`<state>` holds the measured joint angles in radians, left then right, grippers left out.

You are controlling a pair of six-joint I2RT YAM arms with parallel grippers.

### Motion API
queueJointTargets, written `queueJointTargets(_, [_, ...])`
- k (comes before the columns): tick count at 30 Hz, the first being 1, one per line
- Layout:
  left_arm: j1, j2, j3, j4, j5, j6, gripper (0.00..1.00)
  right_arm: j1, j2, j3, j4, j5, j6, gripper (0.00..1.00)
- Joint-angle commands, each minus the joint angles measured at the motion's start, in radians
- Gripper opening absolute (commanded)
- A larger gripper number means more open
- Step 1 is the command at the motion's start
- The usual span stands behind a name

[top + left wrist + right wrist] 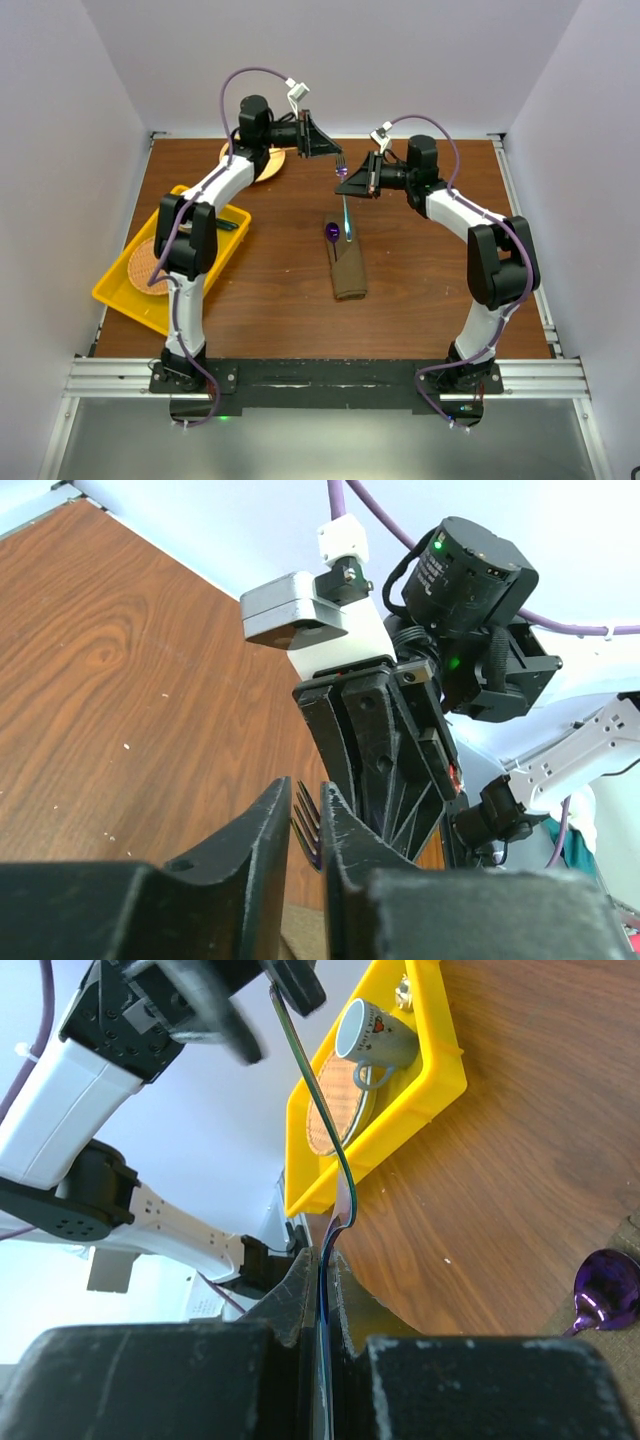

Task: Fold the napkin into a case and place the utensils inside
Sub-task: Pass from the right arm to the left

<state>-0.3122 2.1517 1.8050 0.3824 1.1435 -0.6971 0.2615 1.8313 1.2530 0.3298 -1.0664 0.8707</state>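
One brown table [430, 300], olive case [349, 268] lying folded mid-table, above it I see the right gripper [322, 1260] clamped on the fork's neck, left gripper [305, 795] pinched narrow on its tines, purple spoon [331, 231] bowl poking from the case's far end.

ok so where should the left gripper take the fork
By the tines, coming from the left. The right gripper is shut on the fork's neck, so only the tines stick out toward the left gripper. The tines line up with the gap between its fingers, so closing there should work.
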Motion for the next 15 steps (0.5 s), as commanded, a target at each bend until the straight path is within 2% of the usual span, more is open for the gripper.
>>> queueJointTargets(1, [-0.01, 0.03, 0.047, 0.042, 0.03, -0.027, 0.15, 0.001, -0.018, 0.037, 0.038, -0.027, 0.008, 0.0])
queueJointTargets(3, [-0.01, 0.039, 0.05, 0.052, 0.038, -0.048, 0.06, 0.001, -0.014, 0.043, 0.037, -0.027, 0.005, 0.0])
queueJointTargets(6, [-0.01, 0.048, 0.047, 0.104, 0.055, -0.094, 0.0, 0.001, -0.006, 0.049, 0.029, -0.021, -0.002, 0.0])
queueJointTargets(11, [-0.008, 0.068, 0.044, 0.19, 0.076, -0.169, 0.0, -0.001, 0.009, 0.06, 0.02, -0.02, -0.001, 0.02])
queueJointTargets(13, [-0.008, 0.071, 0.03, 0.222, 0.075, -0.191, 0.0, -0.005, 0.014, 0.074, -0.03, -0.014, -0.015, 0.19])
queueJointTargets(14, [-0.002, 0.077, 0.024, 0.228, 0.07, -0.194, 0.0, -0.014, 0.014, 0.078, -0.06, 0.0, -0.051, 0.39])
queueJointTargets(15, [0.001, 0.082, 0.019, 0.242, 0.064, -0.196, 0.0, -0.022, 0.013, 0.085, -0.086, 0.009, -0.068, 0.46])
